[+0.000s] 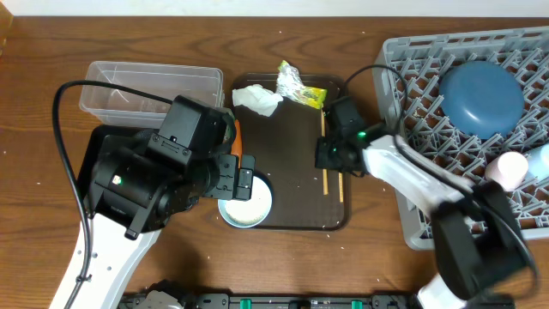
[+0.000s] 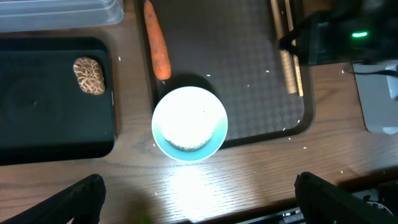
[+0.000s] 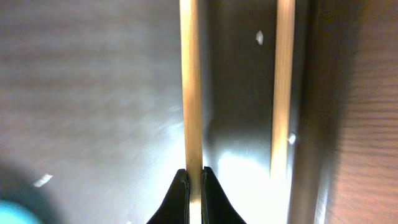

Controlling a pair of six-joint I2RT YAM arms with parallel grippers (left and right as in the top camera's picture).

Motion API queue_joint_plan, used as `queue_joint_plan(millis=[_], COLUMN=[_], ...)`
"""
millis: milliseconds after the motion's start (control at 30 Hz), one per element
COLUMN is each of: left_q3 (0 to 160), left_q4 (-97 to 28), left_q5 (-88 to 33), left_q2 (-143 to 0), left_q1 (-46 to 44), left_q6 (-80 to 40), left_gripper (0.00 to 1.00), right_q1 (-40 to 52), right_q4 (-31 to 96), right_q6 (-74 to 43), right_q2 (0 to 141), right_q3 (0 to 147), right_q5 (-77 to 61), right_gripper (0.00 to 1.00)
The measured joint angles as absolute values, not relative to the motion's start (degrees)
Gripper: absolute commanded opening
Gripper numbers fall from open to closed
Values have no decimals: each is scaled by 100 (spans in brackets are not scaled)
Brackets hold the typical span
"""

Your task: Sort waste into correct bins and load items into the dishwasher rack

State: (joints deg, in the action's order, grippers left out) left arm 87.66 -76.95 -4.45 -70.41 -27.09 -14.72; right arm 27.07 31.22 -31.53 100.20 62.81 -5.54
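- The right gripper [image 3: 194, 180] has its jaws pinching just one chopstick [image 3: 191, 81], centre-right on the brown tray [image 1: 292, 154]. The second chopstick [image 3: 283, 87] lies beside it, apart, so it may get left behind. The thin stick could also swivel.
- The left gripper [image 2: 199, 199] hangs with jaws spread above the white bowl [image 2: 189, 123], lower centre.
- Count: two chopsticks, one carrot [image 2: 157, 40], one napkin [image 1: 257, 99], one wrapper [image 1: 298, 84], one bowl.

Brown wood-grain table [image 1: 51, 34], pale strip [image 1: 257, 3] along its far edge, soft sheen on the wood

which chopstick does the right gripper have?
The left chopstick in the right wrist view: the right gripper is shut on it. The other chopstick lies free alongside.
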Motion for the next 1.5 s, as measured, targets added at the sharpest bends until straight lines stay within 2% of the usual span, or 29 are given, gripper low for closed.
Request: queue_joint_plan(millis=[133,333,600,1000,1033,1100,1133,1300,1433,1500], left_q3=[8766,8766,8766,8766,8766,8766,8766,8766,8766,8766], left_q4=[-7693,-7693,-7693,-7693,-7693,-7693,-7693,-7693,-7693,-7693], left_q5=[-447,-447,-445,-447,-445,-445,-445,-445,-445,-447], left_q2=[-7041,-7041,-7041,-7041,-7041,-7041,-7041,-7041,-7041,-7041], left_q1=[-2709,-2709,-2709,-2709,-2709,-2709,-2709,-2709,-2709,-2709], left_q6=[-1474,-1474,-1474,-1474,-1474,-1474,-1474,-1472,-1474,-1474], left_gripper=[98,98,98,98,98,98,98,98,98,98], right_q1=[2508,1411,338,102,102,104,104,252,814,1131], right_q4=[3424,4007,4289,3721,3734,3793,3817,3830,3815,3778], right_q6=[-2661,-1872,-607,580,617,676,731,628,329,207], right_q2=[8737,7535,7736,8444,8488,8562,8578,8490,8263,8208], right_q3=[6285,6300,6298,6298,6298,6298,6298,6298,6296,6296], right_q5=[-548,-495,-510,163,143,23,-60,-718,-1210,-1337], right_gripper=[1,1,1,1,6,27,31,34,42,40])
